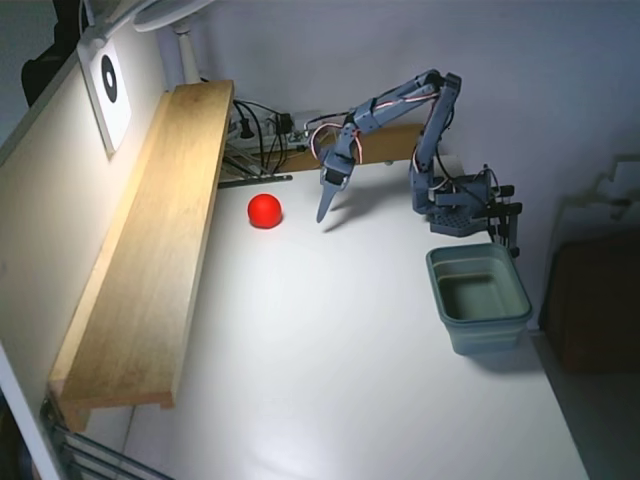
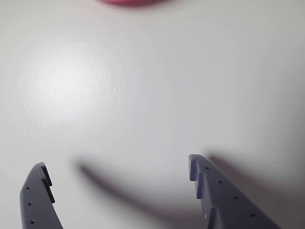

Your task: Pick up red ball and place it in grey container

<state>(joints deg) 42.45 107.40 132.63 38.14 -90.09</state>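
Where the white table (image 1: 330, 360) meets a wooden shelf (image 1: 160, 260), the gripper (image 2: 116, 179) gapes wide (empty) near the red ball (image 1: 265, 210).

A flat white rectangular tabletop (image 1: 330, 370) fills most of the fixed view and shows a bright glare patch near its centre. A long pale wooden shelf board (image 1: 150, 270) runs along the table's left edge in that view, raised above the surface. Behind the board stands a cream-coloured wall panel (image 1: 50, 230) carrying a white rectangular card with a black oval ring (image 1: 107, 85). A white lamp head and stem (image 1: 180, 25) sit at the top. Black cables (image 1: 255, 135) gather at the far edge. The rear wall (image 1: 540, 70) is plain grey-violet. A dark brown object (image 1: 600, 305) stands at right, indistinct.
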